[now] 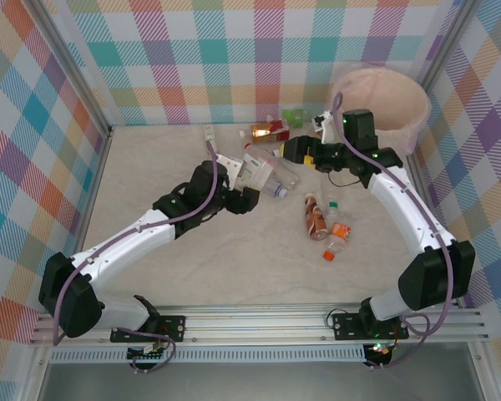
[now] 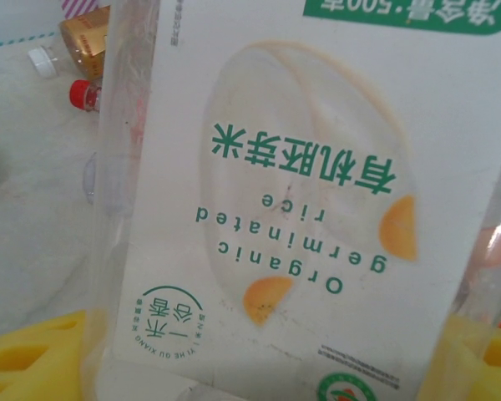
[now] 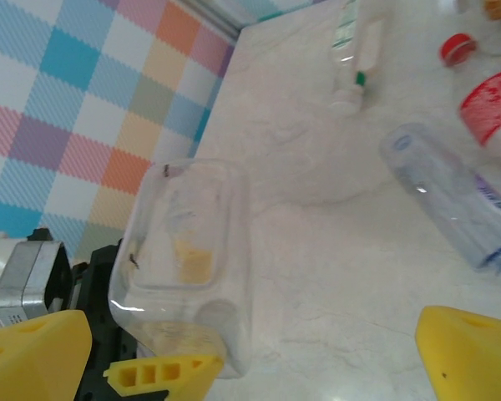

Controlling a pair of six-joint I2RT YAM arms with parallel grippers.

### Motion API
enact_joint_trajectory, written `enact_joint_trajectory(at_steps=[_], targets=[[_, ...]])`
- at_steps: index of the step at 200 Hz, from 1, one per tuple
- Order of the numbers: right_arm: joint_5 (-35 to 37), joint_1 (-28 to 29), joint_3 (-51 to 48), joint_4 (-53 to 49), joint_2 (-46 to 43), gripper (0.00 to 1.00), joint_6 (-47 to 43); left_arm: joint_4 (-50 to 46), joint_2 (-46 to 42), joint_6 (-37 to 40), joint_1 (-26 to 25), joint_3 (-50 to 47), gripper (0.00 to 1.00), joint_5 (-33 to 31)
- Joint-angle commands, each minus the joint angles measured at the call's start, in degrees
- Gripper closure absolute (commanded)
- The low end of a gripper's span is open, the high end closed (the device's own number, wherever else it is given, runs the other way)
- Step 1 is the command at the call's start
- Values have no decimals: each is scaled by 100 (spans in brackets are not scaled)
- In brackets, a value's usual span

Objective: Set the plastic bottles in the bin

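Observation:
My left gripper [image 1: 249, 185] is shut on a clear square plastic bottle [image 1: 255, 170] with a white label [image 2: 301, 209], holding it mid-table. Its yellow pads [image 2: 29, 359] show at both lower corners of the left wrist view. My right gripper [image 1: 280, 152] is open just right of that bottle; the bottle's clear base [image 3: 184, 251] lies near its left finger [image 3: 33, 355], untouched. Loose bottles lie around: a clear one [image 1: 284, 177], a red-orange one [image 1: 267, 129], a brown one [image 1: 313, 214] and an orange-capped one [image 1: 337, 240]. The cream-pink bin [image 1: 401, 125] stands at the far right corner.
A small clear bottle with a green cap [image 1: 209, 134] lies beside the brown bottle, and a green one [image 1: 295, 117] is by the back wall. Checked walls enclose the table. The right arm's forearm [image 1: 401, 200] runs along the right side below the bin.

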Motion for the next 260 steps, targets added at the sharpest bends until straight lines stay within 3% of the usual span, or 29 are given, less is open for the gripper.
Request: enact_joint_trajectory(at_steps=[1, 53, 80, 141, 180, 225, 243, 260], targets=[[-203, 188, 207, 234, 173, 0, 199, 328, 64, -191, 41, 105, 53, 243], [-672, 512, 530, 433, 697, 0, 340, 151, 348, -79, -101, 346, 53, 24], [-301, 606, 645, 67, 800, 2, 171, 117, 445, -110, -137, 443, 52, -18], [294, 739, 947, -584, 1304, 22, 94, 201, 492, -167, -138, 499, 52, 156], [217, 768, 1022, -539, 1316, 31, 28, 130, 538, -189, -137, 517, 51, 79], [876, 768, 997, -797, 1046, 47, -288, 54, 592, -200, -137, 594, 49, 105], [1155, 768, 995, -839, 916, 51, -360, -6, 618, -292, -134, 653, 42, 52], [1482, 751, 987, -868, 776, 54, -395, -22, 606, -354, -137, 696, 26, 217]])
